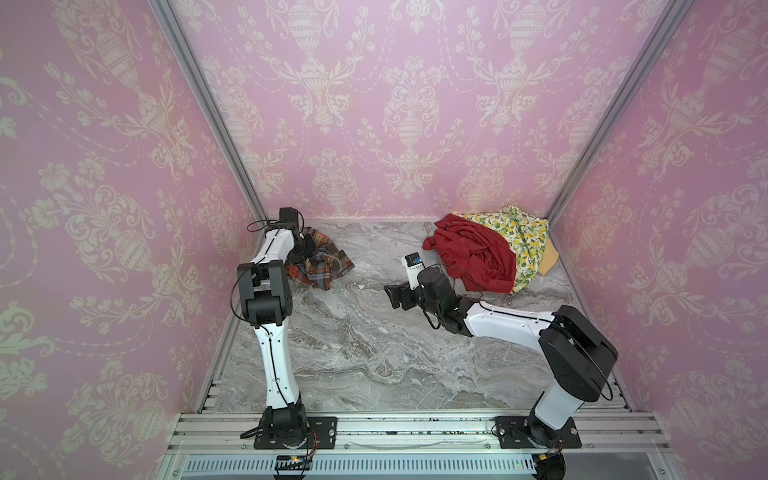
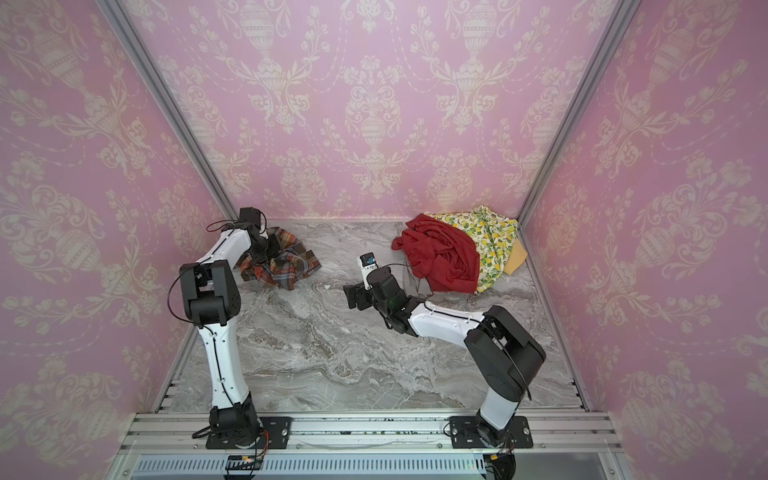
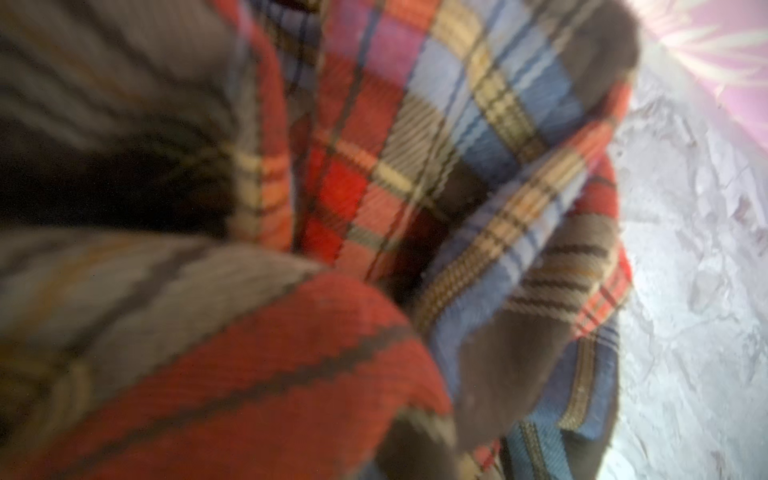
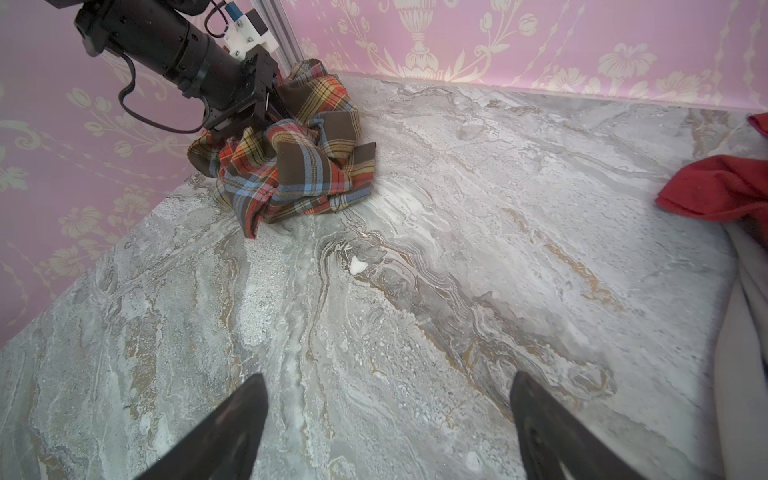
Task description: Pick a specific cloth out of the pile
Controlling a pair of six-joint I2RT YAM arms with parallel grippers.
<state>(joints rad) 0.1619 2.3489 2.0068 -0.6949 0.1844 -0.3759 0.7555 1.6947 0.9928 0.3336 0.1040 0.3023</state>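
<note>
Where the right arm reaches in over the middle of the tabletop (image 1: 374,357), the right hand (image 4: 388,376) hangs with its jaws spread wide and holds nothing. Both black fingers (image 4: 232,424) show over grey marbling in the right wrist view. In both top views this right hand (image 1: 397,296) points toward the left side. A white block (image 1: 411,268) is mounted on the right wrist, with a blue label on its end; the print is too small to read. A small white fleck (image 4: 358,265) lies on the stone ahead of the hand.

Farther back, far left corner: the left hand (image 4: 268,114) sits sunk in the plaid cloth (image 4: 299,174). Its jaws are closed. The fingertips are buried in the folds, so the pinch itself is hidden, but fabric is gathered up to the hand and it looks to be gripping a fold. The left wrist view is filled with the plaid cloth (image 3: 374,187), blurred and close to the lens, with a strip of tabletop at one edge. The plaid cloth (image 1: 322,262) lies crumpled on the tabletop by the left wall, in brown, orange-red and blue checks.

Farthest, far right corner: the pile (image 1: 498,266).
- The red cloth (image 1: 469,249) is at the front.
- The lemon-print cloth (image 1: 525,235) lies behind and beside it.
- A pale yellow cloth (image 1: 549,257) pokes out at the right wall.

The pile and the plaid cloth lie well apart, with open tabletop between them. Pink wallpaper (image 1: 395,104) with cream urns covers all three walls.
</note>
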